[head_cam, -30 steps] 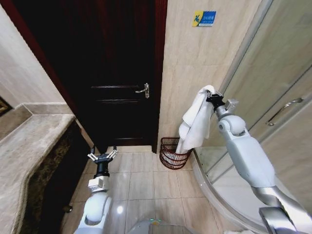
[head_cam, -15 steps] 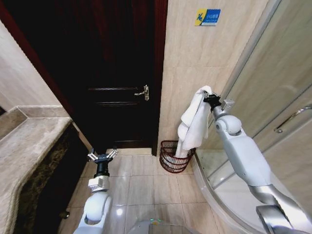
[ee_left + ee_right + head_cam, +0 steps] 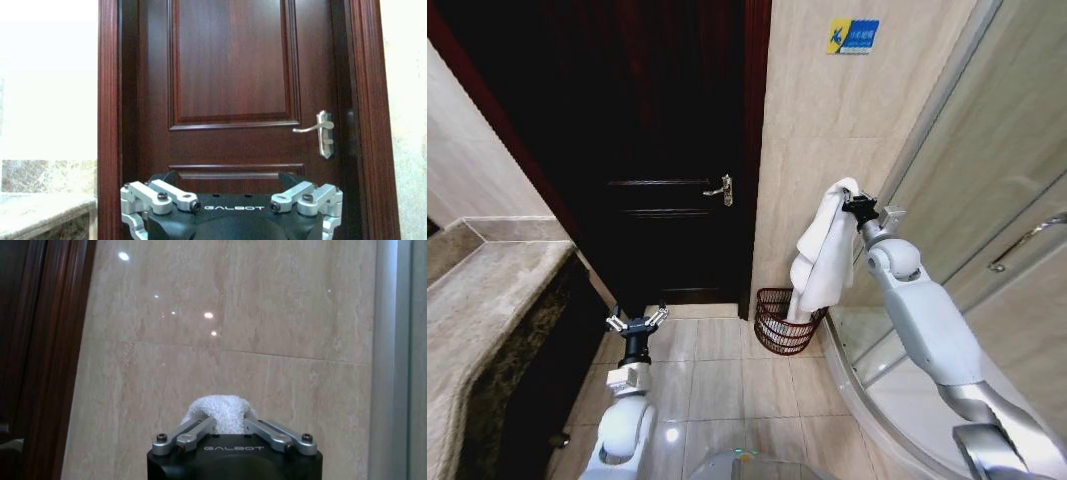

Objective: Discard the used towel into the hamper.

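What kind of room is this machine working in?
Most likely a bathroom: a curved glass shower enclosure, tiled floor, stone counter, and a white towel in the right claw above a hamper.

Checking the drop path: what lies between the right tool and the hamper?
In the head view, the white towel hangs from the right tool down to the hamper rim; nothing else lies between.

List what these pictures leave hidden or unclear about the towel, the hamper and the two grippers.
- Hamper, head view: the hanging towel covers its right rim, so its contents cannot be made out.
- Towel's lower end, head view: whether it is inside the hamper or only in front cannot be told.
- Right gripper, right wrist view: the towel bunches between the fingers and hides their tips.
- Left gripper, left wrist view: the picture's bottom edge cuts off its body.
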{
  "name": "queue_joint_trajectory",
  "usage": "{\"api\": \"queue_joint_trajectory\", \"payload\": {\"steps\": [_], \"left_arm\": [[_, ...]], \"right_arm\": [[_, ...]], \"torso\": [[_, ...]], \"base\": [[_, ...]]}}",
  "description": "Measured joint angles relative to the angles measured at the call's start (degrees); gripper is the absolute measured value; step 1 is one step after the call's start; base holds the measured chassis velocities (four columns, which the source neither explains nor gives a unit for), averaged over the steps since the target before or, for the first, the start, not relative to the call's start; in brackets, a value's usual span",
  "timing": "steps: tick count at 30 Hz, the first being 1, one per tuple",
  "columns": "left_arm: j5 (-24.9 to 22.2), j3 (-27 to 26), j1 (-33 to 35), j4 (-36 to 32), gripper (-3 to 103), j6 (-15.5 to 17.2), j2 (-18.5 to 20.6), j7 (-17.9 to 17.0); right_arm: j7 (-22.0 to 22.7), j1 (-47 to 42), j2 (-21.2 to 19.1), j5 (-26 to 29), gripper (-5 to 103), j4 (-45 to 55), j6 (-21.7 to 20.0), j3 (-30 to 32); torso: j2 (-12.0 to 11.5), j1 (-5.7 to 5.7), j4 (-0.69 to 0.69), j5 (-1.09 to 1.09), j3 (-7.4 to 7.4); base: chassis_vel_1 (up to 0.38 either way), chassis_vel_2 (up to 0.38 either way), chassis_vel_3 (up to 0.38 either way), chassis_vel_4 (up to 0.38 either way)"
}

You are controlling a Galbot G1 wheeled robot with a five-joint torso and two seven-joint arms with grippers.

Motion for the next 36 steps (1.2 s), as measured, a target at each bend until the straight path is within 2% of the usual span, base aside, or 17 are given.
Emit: {"api": "queue_joint_trajectory", "payload": {"steps": [24, 29, 36], "left_arm": [[0.41, 0.06, 0.28, -0.31, 100, -0.37, -0.3, -0.08], [0.35, 0.01, 0.39, -0.24, 100, -1.06, -0.53, 0.97], [0.79, 0.7, 0.03, 1.05, 100, -1.17, -0.44, 1.22]], "right_arm": [[-0.07, -1.6, -0.77, 0.27, 3, 1.39, 0.0, 0.95], [0.91, -1.73, -0.17, 0.62, 3, 1.62, -0.04, 0.54], [1.3, -2.78, 1.33, 0.36, 3, 1.44, 0.07, 1.79]], "torso": [[0.0, 0.01, 0.0, 0.0, 0.0], [-0.02, 0.02, 0.0, 0.0, 0.01], [-1.66, -0.76, 0.01, -0.01, -0.91]], "base": [[-0.052, 0.051, 0.046, -0.047], [-0.01, 0.012, 0.008, -0.011], [0.0, 0.0, 0.0, 0.0]]}}
